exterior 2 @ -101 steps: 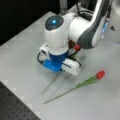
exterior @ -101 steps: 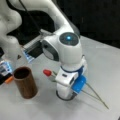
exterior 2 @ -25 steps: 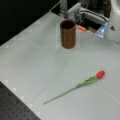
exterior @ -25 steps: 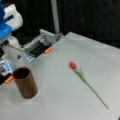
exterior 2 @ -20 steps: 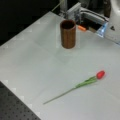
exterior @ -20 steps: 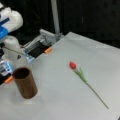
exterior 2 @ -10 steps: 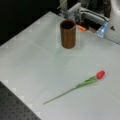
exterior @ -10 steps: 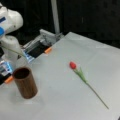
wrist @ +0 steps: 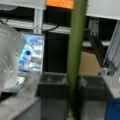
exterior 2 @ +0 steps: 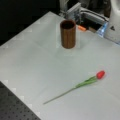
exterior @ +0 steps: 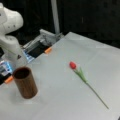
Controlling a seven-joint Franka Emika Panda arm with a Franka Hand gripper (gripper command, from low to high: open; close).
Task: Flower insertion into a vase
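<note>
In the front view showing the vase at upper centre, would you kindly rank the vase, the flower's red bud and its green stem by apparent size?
1. green stem, the longest, though thin
2. vase, bulkier but shorter
3. red bud, smallest

The gripper is out of this view.

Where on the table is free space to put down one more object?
Bare tabletop lies between the vase and the red flower, and along a front view's left edge. The back edge behind the vase is crowded by the arm's base and frame. In the wrist view the gripper clamps a green stem.
</note>
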